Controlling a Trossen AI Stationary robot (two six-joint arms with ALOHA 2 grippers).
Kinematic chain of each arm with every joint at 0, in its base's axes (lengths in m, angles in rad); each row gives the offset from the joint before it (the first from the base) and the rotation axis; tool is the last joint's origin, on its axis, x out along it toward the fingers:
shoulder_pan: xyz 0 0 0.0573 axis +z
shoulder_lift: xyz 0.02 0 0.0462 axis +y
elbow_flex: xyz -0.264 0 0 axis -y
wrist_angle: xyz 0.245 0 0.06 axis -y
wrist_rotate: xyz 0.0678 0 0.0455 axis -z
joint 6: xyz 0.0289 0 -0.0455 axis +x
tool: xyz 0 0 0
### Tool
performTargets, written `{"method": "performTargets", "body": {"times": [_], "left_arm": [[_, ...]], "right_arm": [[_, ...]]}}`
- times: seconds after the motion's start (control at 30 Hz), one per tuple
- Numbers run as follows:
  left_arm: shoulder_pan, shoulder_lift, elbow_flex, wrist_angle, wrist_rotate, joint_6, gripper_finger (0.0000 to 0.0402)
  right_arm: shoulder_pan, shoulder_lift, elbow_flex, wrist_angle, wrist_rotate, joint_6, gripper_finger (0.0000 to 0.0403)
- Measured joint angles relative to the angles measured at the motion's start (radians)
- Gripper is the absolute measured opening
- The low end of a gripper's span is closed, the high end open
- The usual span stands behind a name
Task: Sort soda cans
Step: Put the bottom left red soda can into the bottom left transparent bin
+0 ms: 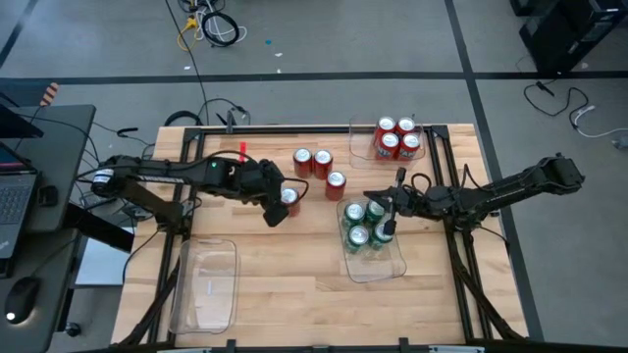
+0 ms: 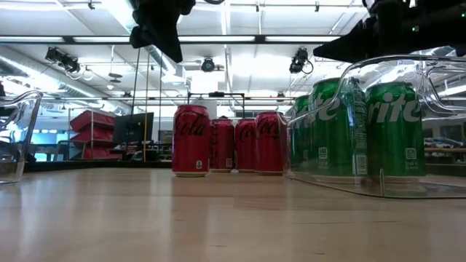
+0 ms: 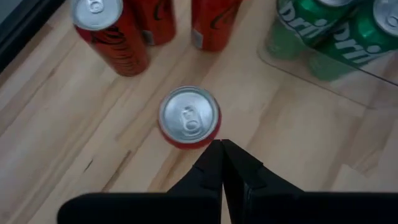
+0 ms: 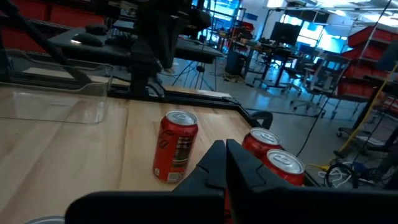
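**A:** Why are the cans split up like that?

**B:** It looks like sorting by colour. The green Sprite cans (image 1: 361, 224) stand together in the clear bin at centre right (image 1: 392, 263), and four red Coca-Cola cans (image 1: 397, 137) sit in the clear bin at the upper right (image 1: 357, 147). Four red cans are loose on the table (image 1: 294, 284): a touching pair (image 1: 312, 162) above centre, a single one (image 1: 336, 184) just right of them, and the lone can (image 1: 288, 198) near the middle.

**A:** And the arms?

**B:** The left gripper (image 1: 276, 211) hovers just beside that lone can, its fingers closed on nothing; the left wrist view shows the fingers (image 3: 214, 168) pressed together with the can top (image 3: 189, 118) right ahead. The right gripper (image 1: 389, 228) hangs over the green bin, fingers closed and empty as well.

**A:** So the next step?

**B:** Probably the left fingers must open before they can take the lone can.

**A:** Room to move?

**B:** Around the lone can, plenty: bare wood on every side, the other reds well apart. The third clear bin (image 1: 208, 286) at the lower left sits empty near the table's left edge. The upper right bin presses against the far edge, so a can carried there has little margin beyond it, and the path passes near the loose reds.
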Motion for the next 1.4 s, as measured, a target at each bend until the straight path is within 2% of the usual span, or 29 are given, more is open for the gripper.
{"method": "performTargets", "body": {"times": [0.2, 0.43, 1.07, 1.4], "left_arm": [[0.000, 0.034, 0.000, 0.038, 0.095, 0.000, 0.0030], [0.009, 0.077, 0.000, 0.051, 0.165, -0.001, 0.0099], [0.118, 0.084, 0.030, 0.069, 0.172, 0.002, 0.0318], [0.142, 0.149, 0.030, 0.042, 0.160, 0.032, 0.0384]], "right_arm": [[-0.046, 0.000, 0.000, 0.010, -0.098, -0.008, 0.0000], [-0.085, 0.000, 0.001, 0.022, -0.173, -0.007, 0.0000], [-0.085, 0.000, 0.001, 0.011, -0.175, 0.003, 0.0000], [-0.085, 0.000, 0.001, 0.005, -0.182, 0.003, 0.0000]]}}
